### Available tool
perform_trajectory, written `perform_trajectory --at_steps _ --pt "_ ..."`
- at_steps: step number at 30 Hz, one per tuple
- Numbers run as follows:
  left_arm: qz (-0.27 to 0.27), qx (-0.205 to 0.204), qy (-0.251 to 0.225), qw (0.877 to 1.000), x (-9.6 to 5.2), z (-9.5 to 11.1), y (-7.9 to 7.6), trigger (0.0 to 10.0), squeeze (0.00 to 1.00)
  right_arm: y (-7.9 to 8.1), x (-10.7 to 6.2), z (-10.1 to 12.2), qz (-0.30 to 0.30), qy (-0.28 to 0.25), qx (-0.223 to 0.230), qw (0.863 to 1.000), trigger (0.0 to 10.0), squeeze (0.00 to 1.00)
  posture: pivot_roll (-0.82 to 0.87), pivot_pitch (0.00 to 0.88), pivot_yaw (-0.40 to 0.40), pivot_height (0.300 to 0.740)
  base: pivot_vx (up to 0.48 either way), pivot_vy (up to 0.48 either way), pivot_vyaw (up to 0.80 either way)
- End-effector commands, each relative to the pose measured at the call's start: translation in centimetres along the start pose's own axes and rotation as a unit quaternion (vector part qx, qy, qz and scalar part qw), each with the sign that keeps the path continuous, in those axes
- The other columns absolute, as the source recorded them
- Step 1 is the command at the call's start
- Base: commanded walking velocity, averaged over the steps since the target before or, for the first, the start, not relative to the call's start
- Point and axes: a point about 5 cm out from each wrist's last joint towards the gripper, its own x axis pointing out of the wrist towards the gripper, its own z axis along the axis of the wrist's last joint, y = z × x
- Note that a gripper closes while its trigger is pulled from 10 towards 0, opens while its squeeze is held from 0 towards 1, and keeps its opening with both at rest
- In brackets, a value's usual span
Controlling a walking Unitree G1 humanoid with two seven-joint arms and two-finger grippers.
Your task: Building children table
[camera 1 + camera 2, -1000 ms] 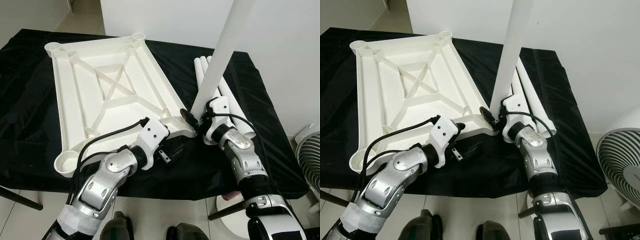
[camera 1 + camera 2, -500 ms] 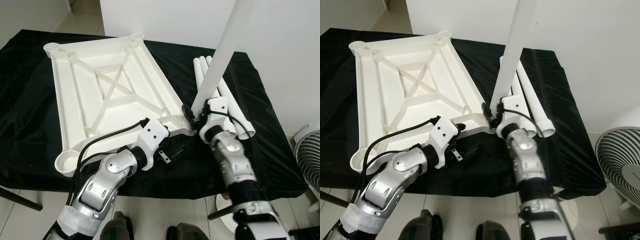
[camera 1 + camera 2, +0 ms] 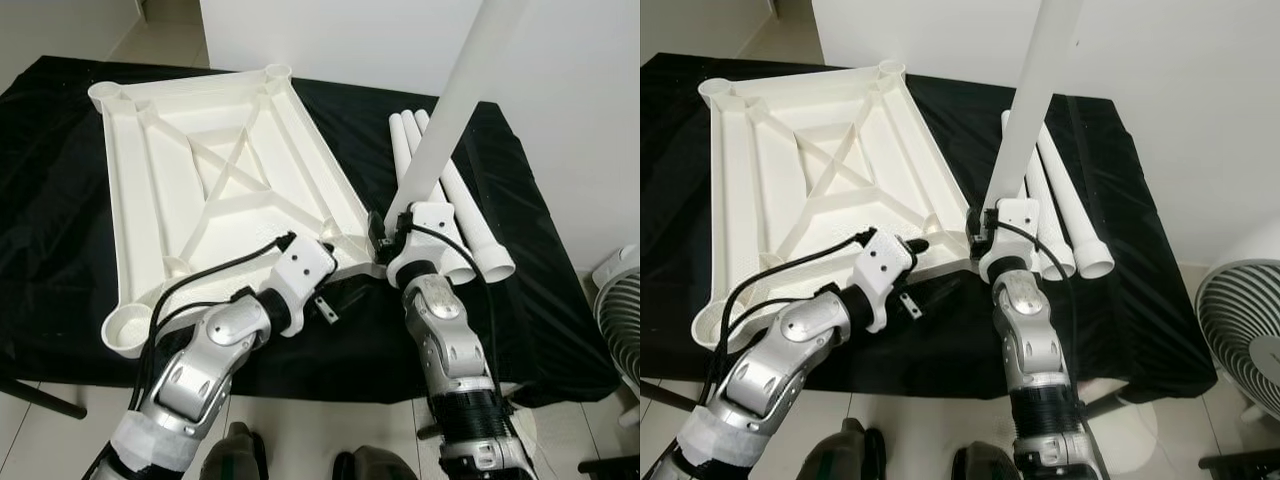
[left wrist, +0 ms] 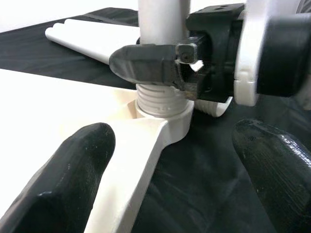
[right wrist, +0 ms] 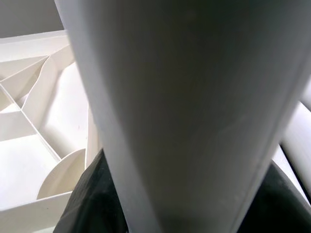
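— So, where's the tabletop?
— Upside down on the black-draped table (image 3: 60,200), ribs facing up: a white plastic tabletop (image 3: 210,190) with a round socket at each corner.
— And the sockets, anything in them?
— Near right socket (image 4: 163,114) holds the threaded end of a white leg (image 3: 450,130), standing up and leaning slightly. Near left socket (image 3: 128,328) open, nothing inside. Same for the two far ones.
— Right claw?
— Right claw (image 3: 385,240) pinched around the leg just above the socket, one finger (image 4: 146,63) wrapped against the tube in the left wrist view. Tube close against the lens in the right wrist view.
— Left claw?
— Left claw (image 4: 170,170) spread wide, gripping nothing, low at the near edge of the tabletop and pointed at that same socket. One finger over the white rim, the other over the black cloth.
— Other legs?
— Three spare legs (image 3: 455,225) lying side by side on the cloth, just right of the tabletop, behind the upright one.
— Anything off the table?
— Part of a fan (image 3: 1240,330) on the floor at the far right.
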Motion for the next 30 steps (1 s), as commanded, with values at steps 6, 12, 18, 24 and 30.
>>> perform_trajectory --at_steps 6,12,18,24,30 --pt "0.013 0.002 -0.002 1.000 -0.2 -0.3 0.5 10.0 0.00 -0.4 -1.0 -0.1 -0.005 0.008 -0.001 1.000 10.0 0.00 -0.04 0.046 -0.024 0.740 0.000 0.000 0.00" --pt "0.012 0.006 -0.008 1.000 -0.1 -0.2 0.8 10.0 0.00 -0.3 -1.0 -0.1 0.020 -0.001 -0.004 1.000 10.0 1.00 -0.04 0.038 -0.025 0.740 0.000 0.000 0.00" --pt "-0.001 0.004 -0.010 1.000 -0.3 -0.2 0.8 10.0 0.00 0.1 -0.7 0.5 0.095 -0.020 0.002 0.995 10.0 1.00 -0.04 0.029 -0.025 0.740 0.000 0.000 0.00" --pt "-0.007 -0.001 -0.006 1.000 -0.3 -0.3 0.9 10.0 0.00 -1.1 0.4 1.0 0.163 -0.015 -0.038 0.986 10.0 0.00 -0.04 0.019 -0.024 0.740 0.000 0.000 0.00" --pt "-0.013 -0.010 -0.007 1.000 -0.2 -0.3 0.7 10.0 0.00 -2.3 0.8 0.9 0.215 -0.005 -0.065 0.974 10.0 0.00 -0.04 0.015 -0.026 0.740 0.000 0.000 0.00"
